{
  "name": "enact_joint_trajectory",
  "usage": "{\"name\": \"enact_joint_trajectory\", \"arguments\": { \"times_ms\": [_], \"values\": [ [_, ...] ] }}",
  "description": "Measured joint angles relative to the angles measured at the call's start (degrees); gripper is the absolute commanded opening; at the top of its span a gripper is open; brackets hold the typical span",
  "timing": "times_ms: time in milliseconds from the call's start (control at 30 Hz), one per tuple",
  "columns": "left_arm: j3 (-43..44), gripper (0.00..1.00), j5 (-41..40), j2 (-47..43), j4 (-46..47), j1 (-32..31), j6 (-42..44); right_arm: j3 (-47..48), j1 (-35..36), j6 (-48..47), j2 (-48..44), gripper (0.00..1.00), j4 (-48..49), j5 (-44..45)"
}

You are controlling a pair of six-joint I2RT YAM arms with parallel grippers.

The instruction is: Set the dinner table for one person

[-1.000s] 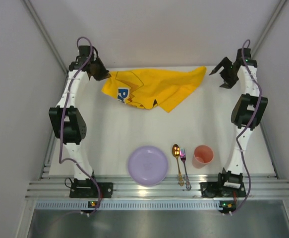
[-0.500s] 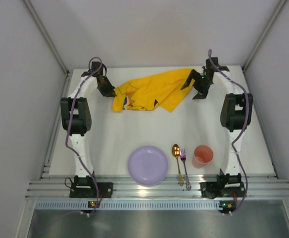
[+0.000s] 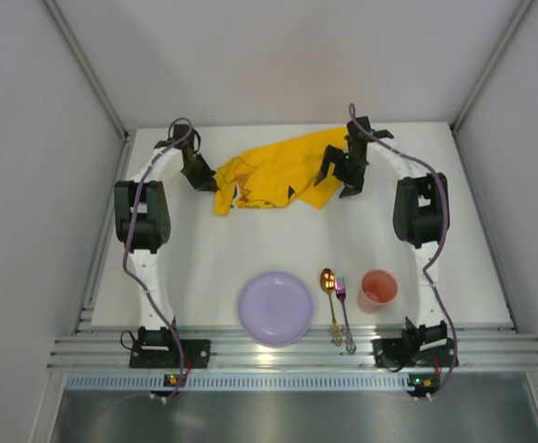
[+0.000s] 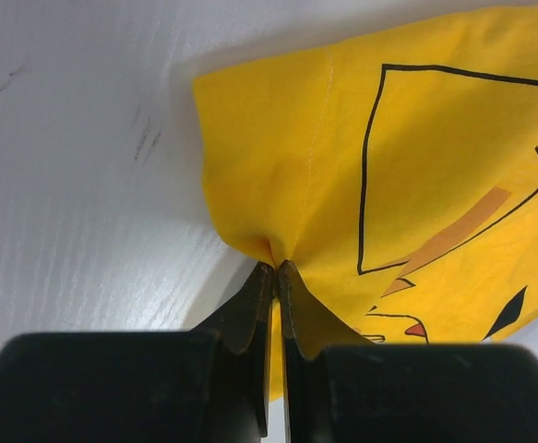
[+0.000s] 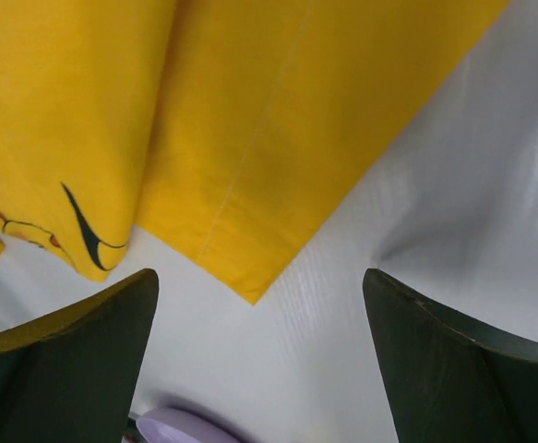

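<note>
Where left gripper [image 4: 276, 268] is working: pinching yellow cloth [image 3: 273, 171] edge, jaws closed on it
Right gripper [image 5: 259, 281]: jaws standing wide over cloth's corner, gripping nothing
Table [image 3: 250, 240]: lying under both arms, carrying cloth at far end
Cloth print: black cartoon outlines showing

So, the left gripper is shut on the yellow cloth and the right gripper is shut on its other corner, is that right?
Not quite. The left gripper is shut on the yellow cloth, but the right gripper is open, spread over the cloth's other corner without gripping it, as the right wrist view shows.
</note>
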Motion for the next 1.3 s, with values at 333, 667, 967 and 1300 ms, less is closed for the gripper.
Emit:
{"name": "enact_joint_trajectory", "arguments": {
  "times_ms": [333,667,967,1300],
  "values": [
    [0.0,0.02,0.22,-0.02,0.0,0.0,0.24,0.22,1.55,-1.64,0.55,0.75,-3.89,6.38],
    [0.0,0.0,0.81,-0.02,-0.02,0.0,1.33,0.7,5.2,-0.74,2.36,0.26,-3.67,5.07],
    [0.0,0.0,2.21,-0.02,-0.04,0.0,1.68,1.46,5.22,-1.27,3.37,0.0,-3.76,4.72],
    [16.09,0.0,4.02,2.29,-3.34,0.07,1.18,21.81,0.7,1.46,6.67,0.0,-4.72,4.31]
  ]
}}
